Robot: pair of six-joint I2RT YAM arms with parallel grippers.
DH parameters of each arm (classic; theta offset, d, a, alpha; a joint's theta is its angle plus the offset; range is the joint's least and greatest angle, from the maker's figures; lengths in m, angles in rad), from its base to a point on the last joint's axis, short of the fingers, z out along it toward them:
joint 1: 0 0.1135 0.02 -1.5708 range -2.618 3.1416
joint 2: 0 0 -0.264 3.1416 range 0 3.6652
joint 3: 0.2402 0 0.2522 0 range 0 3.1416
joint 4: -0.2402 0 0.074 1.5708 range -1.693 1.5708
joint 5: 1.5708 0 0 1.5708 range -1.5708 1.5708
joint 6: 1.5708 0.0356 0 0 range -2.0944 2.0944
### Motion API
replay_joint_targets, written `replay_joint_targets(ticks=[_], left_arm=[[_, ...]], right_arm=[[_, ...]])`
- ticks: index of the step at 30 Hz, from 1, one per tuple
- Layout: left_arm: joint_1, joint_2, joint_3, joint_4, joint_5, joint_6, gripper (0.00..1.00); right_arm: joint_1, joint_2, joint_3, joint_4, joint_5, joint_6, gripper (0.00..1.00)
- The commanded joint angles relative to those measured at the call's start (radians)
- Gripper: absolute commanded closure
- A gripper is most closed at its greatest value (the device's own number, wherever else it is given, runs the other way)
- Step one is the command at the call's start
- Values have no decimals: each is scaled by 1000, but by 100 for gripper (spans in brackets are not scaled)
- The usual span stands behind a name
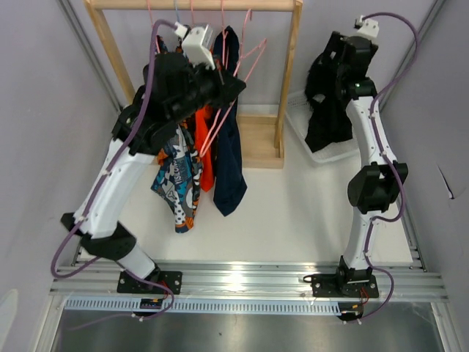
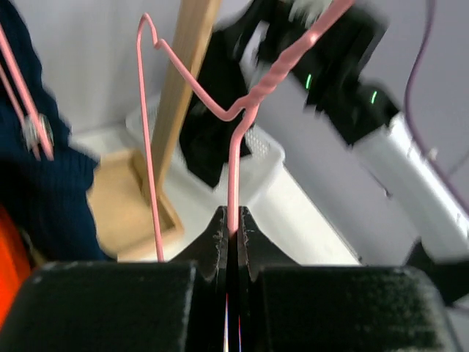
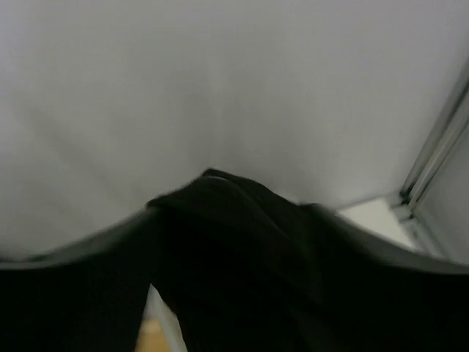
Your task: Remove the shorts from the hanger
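pink hanger (image 2: 231,176): its thin wire is pinched between the pressed-together jaws of the left gripper (image 2: 233,224), up by the wooden rack (image 1: 289,81) at the far side.
navy shorts (image 1: 229,165): hung on the rack close beside the held wire, with the orange shorts (image 1: 207,158) and the graphic print shorts (image 1: 178,187) to their left.
black shorts (image 1: 326,103): draped below the right gripper (image 1: 330,66), above the white basket (image 1: 326,155) at the far right. the jaws are hidden by cloth, so their state cannot be told.
risk, wire: the hanger may be twisted or slipped from the pinch if it is pulled sideways, and neighbouring hangers may be snagged.
risk, rack: the light frame could be dragged or tipped by a hard pull.
risk, drop: the black shorts may be caught on the basket rim if they are released off centre.
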Motion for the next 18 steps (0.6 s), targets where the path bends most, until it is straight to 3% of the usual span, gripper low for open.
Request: replay_joint_targets(ticks=[1,2,5,6,9,14,18], left_arm=[[3,138,273,-15,-65,56,100],[17,208,308,-15,-63,51,100],[60,260,347,59,-48,19,100],[72,272,316,95,-41,13,100],[114,286,223,263,-8,4,100],[151,399,316,354,-14,-6,100],[172,451,318,435,19,-27,100]], right_arm=[[1,-79,-58,-80,-127,138,0],[3,-127,-244,-59,-133,158,1],[14,-378,-601,173,-195,221,1],[21,-435,-781,240,-208,232,1],[81,-638,-1050,305,-197,232,1],[184,-900,-1312,293,-183,270,1],[360,-1083,-1439,305,-89,223,1]])
